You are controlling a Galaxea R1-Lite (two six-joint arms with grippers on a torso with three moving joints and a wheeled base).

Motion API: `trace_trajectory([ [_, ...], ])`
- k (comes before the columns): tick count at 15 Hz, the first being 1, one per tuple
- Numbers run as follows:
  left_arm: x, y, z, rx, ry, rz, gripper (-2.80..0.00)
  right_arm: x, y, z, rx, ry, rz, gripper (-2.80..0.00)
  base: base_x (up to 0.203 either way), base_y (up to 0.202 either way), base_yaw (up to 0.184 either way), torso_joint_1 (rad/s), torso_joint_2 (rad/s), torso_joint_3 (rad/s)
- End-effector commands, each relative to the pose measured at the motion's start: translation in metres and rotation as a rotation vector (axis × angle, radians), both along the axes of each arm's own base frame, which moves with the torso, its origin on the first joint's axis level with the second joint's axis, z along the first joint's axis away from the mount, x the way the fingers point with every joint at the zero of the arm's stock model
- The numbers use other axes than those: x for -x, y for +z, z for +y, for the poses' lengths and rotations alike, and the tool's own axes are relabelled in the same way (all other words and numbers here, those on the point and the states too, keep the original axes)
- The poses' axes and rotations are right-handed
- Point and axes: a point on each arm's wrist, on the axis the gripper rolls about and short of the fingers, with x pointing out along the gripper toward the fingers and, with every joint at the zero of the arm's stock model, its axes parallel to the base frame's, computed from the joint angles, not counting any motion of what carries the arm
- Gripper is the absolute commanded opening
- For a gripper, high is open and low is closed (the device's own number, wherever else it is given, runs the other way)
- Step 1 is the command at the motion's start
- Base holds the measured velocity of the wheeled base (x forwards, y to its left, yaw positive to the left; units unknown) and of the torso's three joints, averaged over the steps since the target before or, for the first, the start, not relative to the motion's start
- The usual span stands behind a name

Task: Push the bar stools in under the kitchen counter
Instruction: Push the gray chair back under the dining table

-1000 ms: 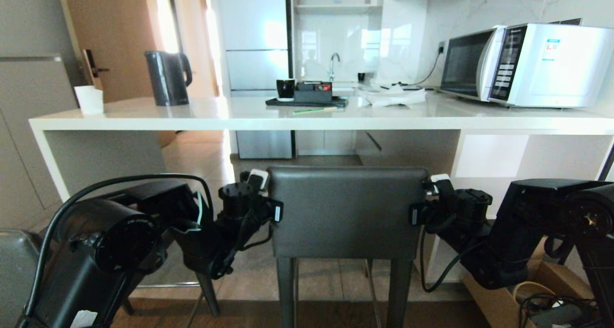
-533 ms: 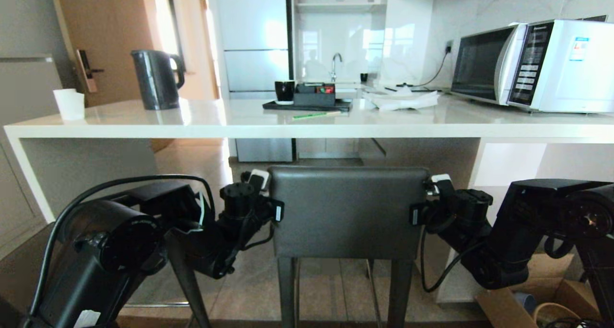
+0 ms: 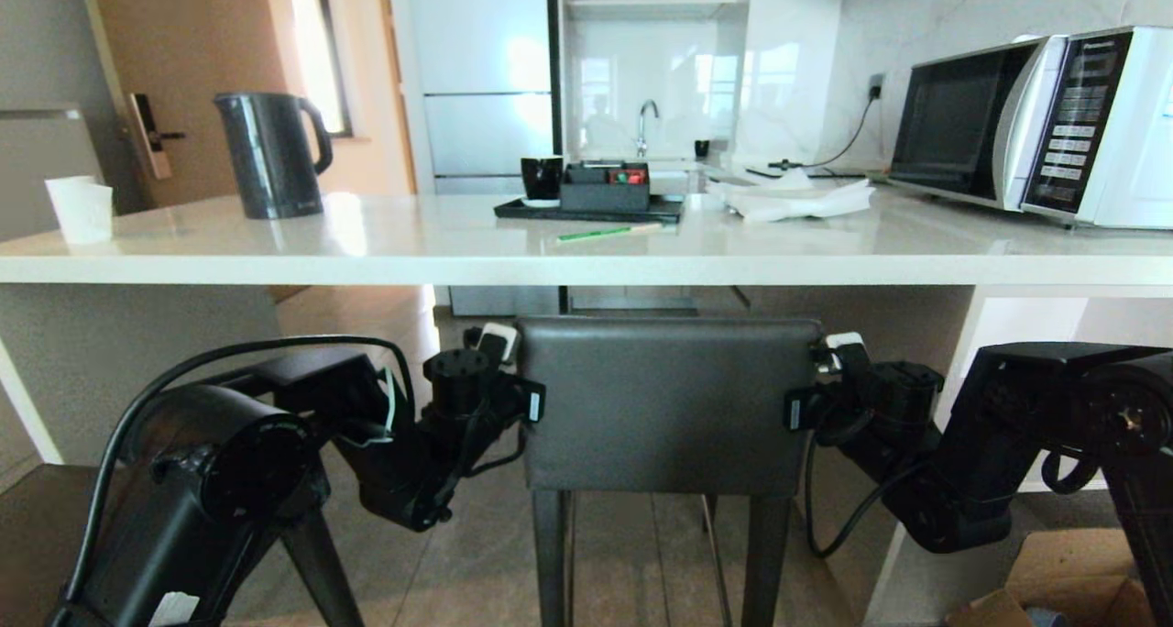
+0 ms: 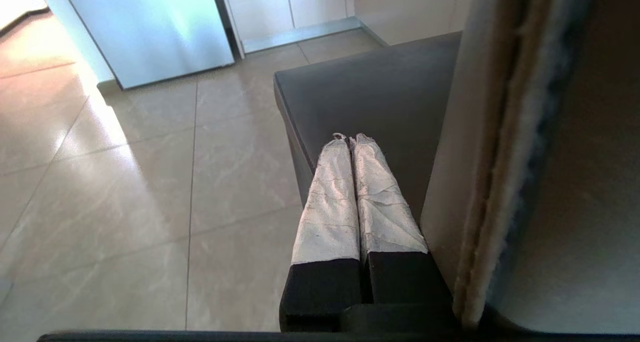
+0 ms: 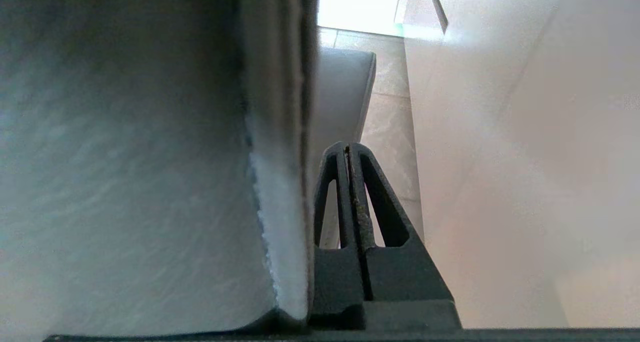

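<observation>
With both sets of fingers (image 4: 350, 192) pressed together, I flanked the stool's stiff backrest (image 3: 667, 402); its tall frame could tip, approaching the bench (image 3: 586, 265).

I have both arms reaching forward and low, elbows bent, forearms angling inward. My left pincer (image 4: 350, 142) is closed: its two white-wrapped fingers (image 4: 327, 202) lie pressed together along their whole length, pointing forward and slightly down. In the head view the left wrist (image 3: 467, 398) sits left of centre with a black cable looping over the upper arm. My right pincer (image 5: 347, 149) is closed too, its dark, hollow-framed fingers meeting at the tips. The right wrist (image 3: 871, 402) mirrors the left at about the same height.
</observation>
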Motion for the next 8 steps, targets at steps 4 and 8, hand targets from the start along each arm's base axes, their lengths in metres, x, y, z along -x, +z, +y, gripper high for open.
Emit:
trace_trajectory([
  [4, 0.003, 0.003, -0.003, 0.005, -0.007, -0.01, -2.8, 0.002, 0.003, 0.0, -0.001, 0.0, -0.01, -2.8, 0.102, 0.0, 0.003, 0.003, 0.0, 0.002],
  [8, 0.009, 0.012, -0.002, 0.012, -0.011, -0.015, -2.8, 0.007, 0.007, -0.003, -0.003, -0.019, -0.017, -2.8, 0.0, 0.0, 0.0, 0.0, 0.0, 0.0],
])
